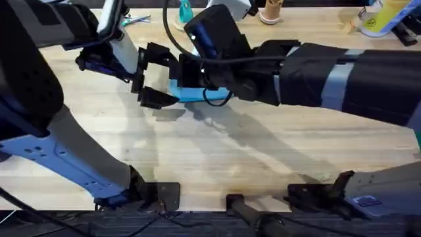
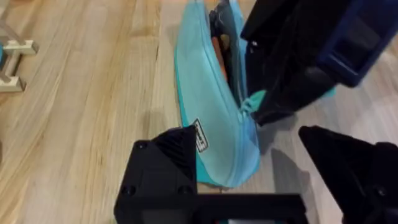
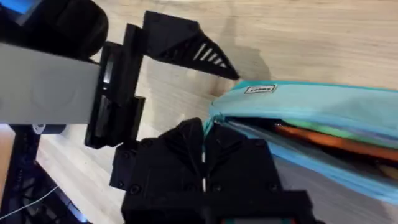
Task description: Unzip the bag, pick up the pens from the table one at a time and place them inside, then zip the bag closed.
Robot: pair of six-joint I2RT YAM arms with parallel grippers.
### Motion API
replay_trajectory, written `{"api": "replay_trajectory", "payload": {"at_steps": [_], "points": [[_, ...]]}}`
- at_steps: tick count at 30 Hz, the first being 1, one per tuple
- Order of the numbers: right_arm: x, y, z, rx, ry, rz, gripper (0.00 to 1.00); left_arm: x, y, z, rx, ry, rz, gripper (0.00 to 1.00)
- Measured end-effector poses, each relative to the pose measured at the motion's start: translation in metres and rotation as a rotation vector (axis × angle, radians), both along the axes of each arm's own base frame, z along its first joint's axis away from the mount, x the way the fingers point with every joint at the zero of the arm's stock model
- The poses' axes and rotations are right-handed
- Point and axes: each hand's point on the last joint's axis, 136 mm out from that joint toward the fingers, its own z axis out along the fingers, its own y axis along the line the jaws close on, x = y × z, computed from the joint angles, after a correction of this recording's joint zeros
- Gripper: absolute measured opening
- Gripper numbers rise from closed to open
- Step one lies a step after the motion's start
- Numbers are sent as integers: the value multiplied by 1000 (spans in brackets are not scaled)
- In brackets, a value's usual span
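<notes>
pens (image 3: 336, 138) inside bag (image 2: 211, 112) — right gripper (image 3: 204, 134) pinching its zipper

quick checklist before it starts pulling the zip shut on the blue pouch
1. Pens inside the bag: the orange pen and green pen lie in the opening. Ok.
2. Zipper state: open along its length, so closing is the step left. Ok.
3. Right gripper on the zipper pull: fingers shut at the zipper's end, but the pull itself is hidden. Cannot tell.
4. Left gripper bracing the bag: fingers open, straddling the bag's end, not clamped. Not ok.
5. Bag resting on the table: standing on edge, zipper side up. Ok.
6. Nothing sticking out across the zipper track: cannot tell.
</notes>
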Motion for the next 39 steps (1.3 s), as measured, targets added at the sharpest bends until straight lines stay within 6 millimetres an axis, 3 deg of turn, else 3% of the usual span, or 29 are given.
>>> {"api": "replay_trajectory", "payload": {"at_steps": [4,6,15,19,20,29,39], "points": [[0,0,0,0,0,0,30,3,-7,-2,8,-9,-13,996],[0,0,0,0,0,0,30,4,-9,-3,10,-10,-17,932],[0,0,0,0,0,0,30,6,-13,-4,13,-10,-21,391],[0,0,0,0,1,1,30,6,-13,-4,15,-11,-20,83],[0,0,0,0,1,1,30,6,-13,-4,15,-10,-19,58],[0,-1,-1,-4,4,0,30,6,-13,-4,15,-7,-18,40],[5,-18,-9,-32,49,-22,30,6,-13,-4,17,-6,-21,42]]}}
